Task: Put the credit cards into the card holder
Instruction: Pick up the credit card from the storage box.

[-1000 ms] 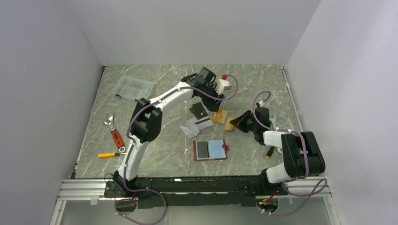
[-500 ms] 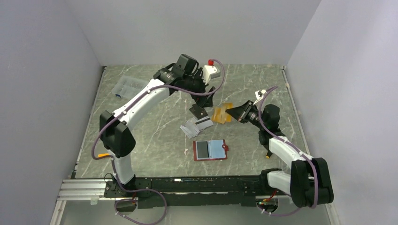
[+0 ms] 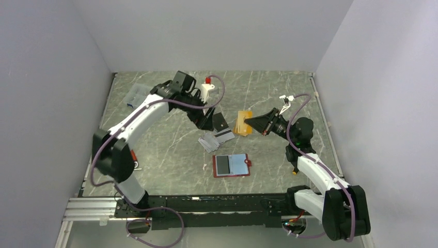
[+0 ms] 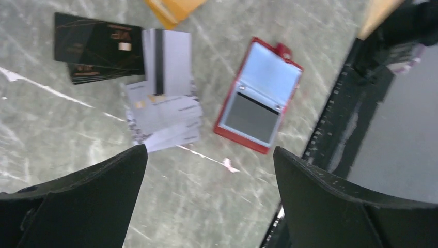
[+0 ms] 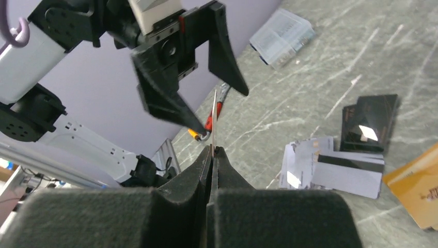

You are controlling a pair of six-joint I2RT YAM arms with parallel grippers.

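Note:
The card holder [image 3: 231,165] lies open on the table, dark red with a pale blue sleeve, and also shows in the left wrist view [image 4: 258,103]. Grey-white credit cards [image 3: 216,138] [image 4: 165,98] and black ones [image 3: 220,122] [image 4: 98,49] lie beyond it. My right gripper [image 3: 249,123] is shut on an orange card, seen edge-on [image 5: 214,116] and held off the table. More orange cards rest on the table [image 5: 413,191]. My left gripper [image 3: 203,118] [image 4: 209,191] hangs open and empty above the table, left of the black cards.
A clear plastic compartment box [image 3: 146,96] [image 5: 281,36] sits at the back left. A red-handled tool [image 3: 134,154] lies partly hidden behind my left arm. Grey walls close the table in on three sides.
My left arm swung left and its jaws opened wide. My right arm rose and reached toward the table's middle, carrying the orange card.

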